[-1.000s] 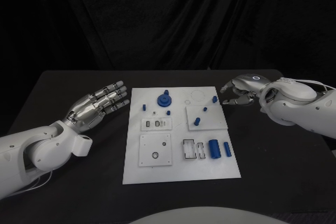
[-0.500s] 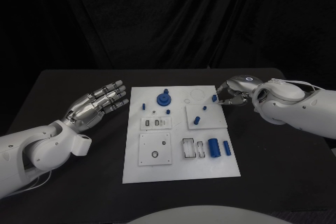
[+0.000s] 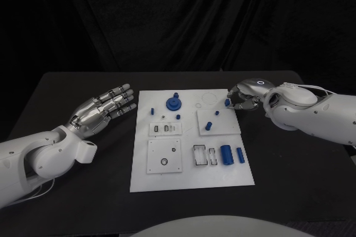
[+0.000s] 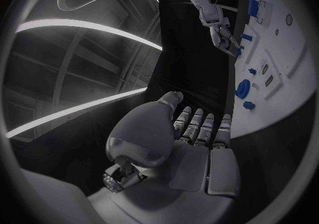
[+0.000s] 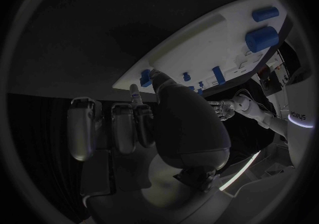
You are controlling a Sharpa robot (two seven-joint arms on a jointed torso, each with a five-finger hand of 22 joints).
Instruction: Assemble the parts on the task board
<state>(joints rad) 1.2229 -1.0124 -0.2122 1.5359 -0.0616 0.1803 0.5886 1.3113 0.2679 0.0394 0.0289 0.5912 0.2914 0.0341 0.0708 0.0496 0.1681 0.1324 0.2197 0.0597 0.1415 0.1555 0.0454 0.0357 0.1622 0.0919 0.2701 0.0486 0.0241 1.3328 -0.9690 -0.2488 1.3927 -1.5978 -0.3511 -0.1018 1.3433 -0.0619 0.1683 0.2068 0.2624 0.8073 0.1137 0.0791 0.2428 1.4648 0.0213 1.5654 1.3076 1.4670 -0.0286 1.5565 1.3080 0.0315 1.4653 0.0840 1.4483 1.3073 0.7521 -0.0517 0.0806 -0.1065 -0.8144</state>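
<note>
Reaching inward over the last second, the right hand (image 3: 243,97) is now hovering at the far right corner of the task board (image 3: 191,176), its fingertips closing on a small blue part (image 3: 228,102) there; whether that part is actually pinched I cannot tell. Meanwhile the left hand (image 3: 104,109) is staying just off the board's left edge, fingers spread and holding nothing. Judging by this, a pick-up is beginning, while the other blue parts, such as the gear (image 3: 174,104) near the board's far edge, are waiting unassembled.
</note>
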